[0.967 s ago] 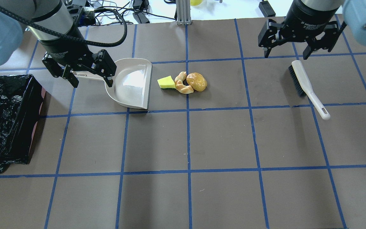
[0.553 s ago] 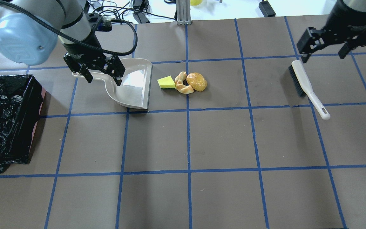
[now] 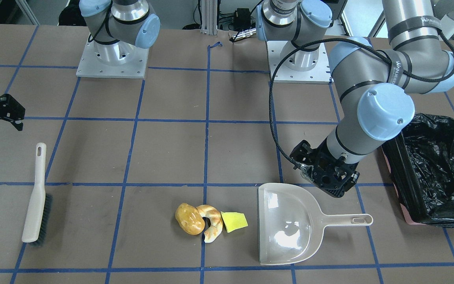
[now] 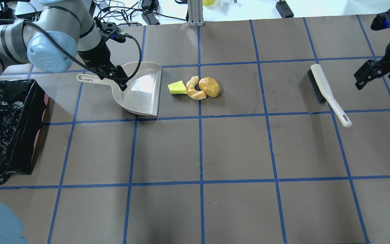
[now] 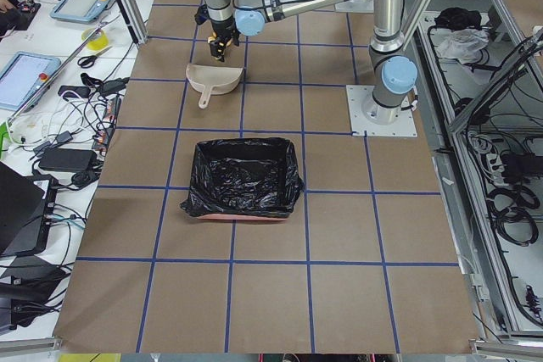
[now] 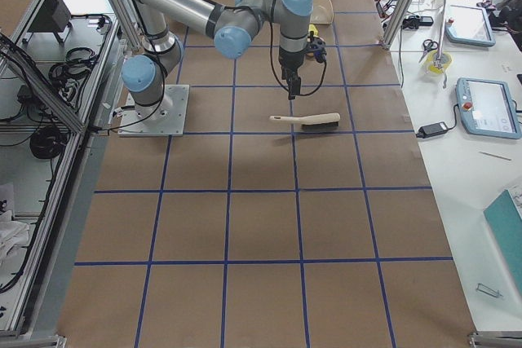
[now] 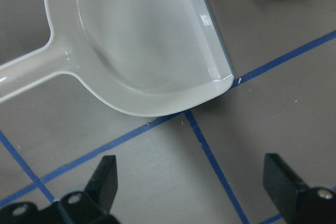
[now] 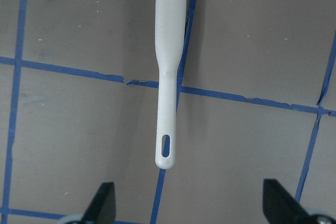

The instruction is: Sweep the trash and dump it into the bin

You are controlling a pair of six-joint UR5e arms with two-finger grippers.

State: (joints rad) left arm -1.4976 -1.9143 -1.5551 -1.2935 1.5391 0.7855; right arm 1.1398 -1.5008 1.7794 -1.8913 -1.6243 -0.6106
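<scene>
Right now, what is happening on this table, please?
Nothing is held yet. The left gripper hangs by the beige dustpan, jaws open; the right gripper hangs near the brush, jaws open too. The yellow sponge wedge, croissant-like piece and potato-like lump lie together unswept beside the dustpan's mouth. The black-lined bin stands at the robot's left.

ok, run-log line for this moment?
left tool open by dustpan, not gripping | right tool open by brush handle, not gripping | trash unswept, beside dustpan mouth

A robotics lab — blue-taped table (image 4: 235, 149), teach pendants (image 6: 488, 107), cable tangles (image 5: 509, 201), aluminium framing (image 4: 195, 13).
</scene>
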